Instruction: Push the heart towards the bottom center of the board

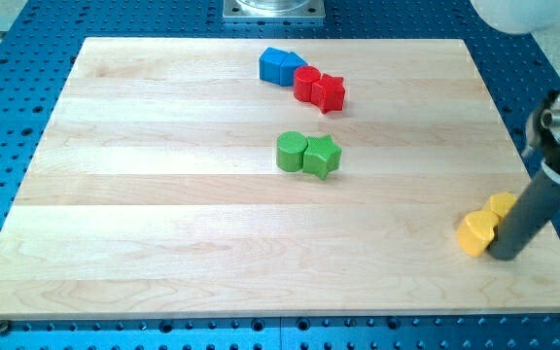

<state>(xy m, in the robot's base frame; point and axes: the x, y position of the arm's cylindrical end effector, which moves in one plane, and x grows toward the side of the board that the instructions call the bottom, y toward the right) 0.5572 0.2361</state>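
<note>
Board [163,194] scan, view's left to right: blue blocks [280,65], shapes unclear, at view's top, red cylinder [305,84] and red star [330,92] touching beside them. Green cylinder [291,153] and green star [322,156] sat mid-board. Yellow heart [475,233] lay near view's bottom right, second yellow block [503,205] behind it. My tip [503,257] touched heart's right side. No jaws on rig, rod only, nothing held. Judged: push step in hand; next move calls for leftward slide toward bottom center.

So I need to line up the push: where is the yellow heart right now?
The yellow heart sits near the board's bottom right corner, touching another yellow block above and to its right, with my tip right beside it on the view's right.
</note>
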